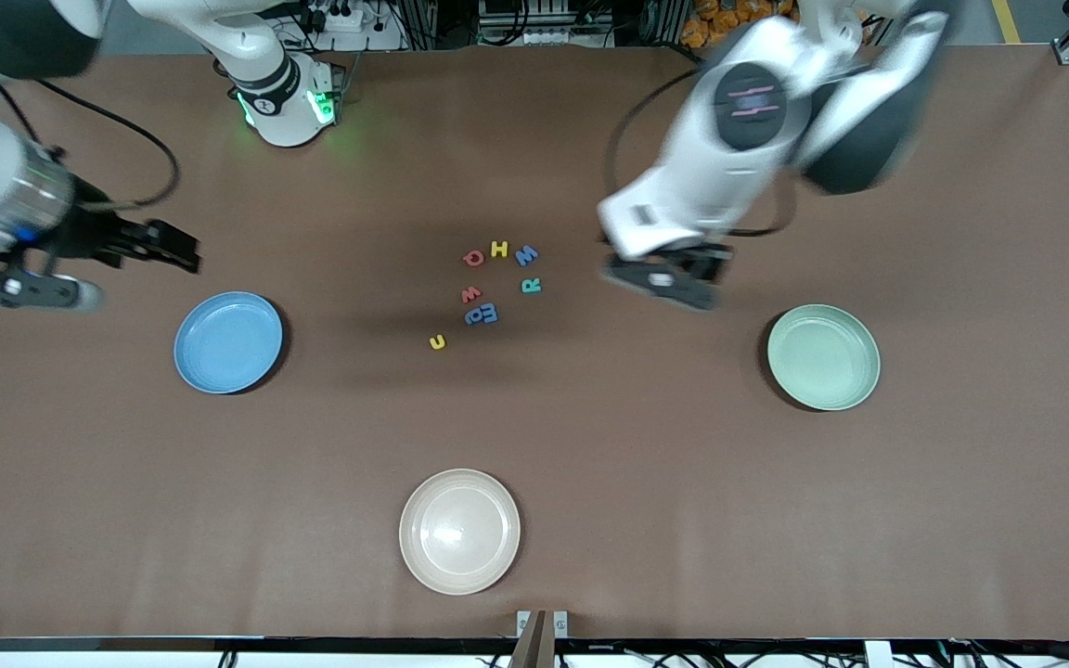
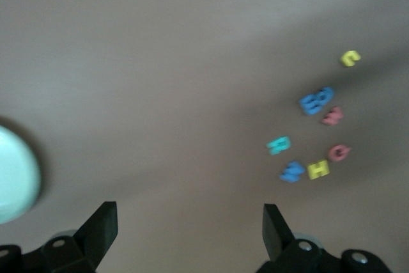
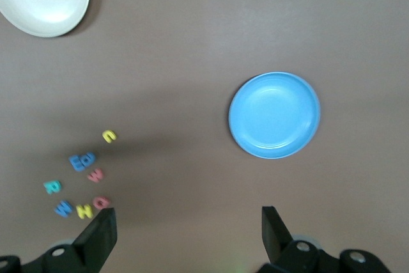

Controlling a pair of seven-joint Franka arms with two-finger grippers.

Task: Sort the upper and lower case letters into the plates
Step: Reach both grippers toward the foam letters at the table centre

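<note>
Covering table [image 1: 590, 464], brown mat, three plates

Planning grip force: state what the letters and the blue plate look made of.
Letters: probably foam or soft plastic, matte; chunky, flat-coloured, no glints.
Blue plate: likely hard plastic, satin; thin rim, faint soft sheen. Neither is certain.

Brown table [image 1: 590, 464] — letters [image 1: 495, 284], three plates [image 1: 228, 342].
</note>
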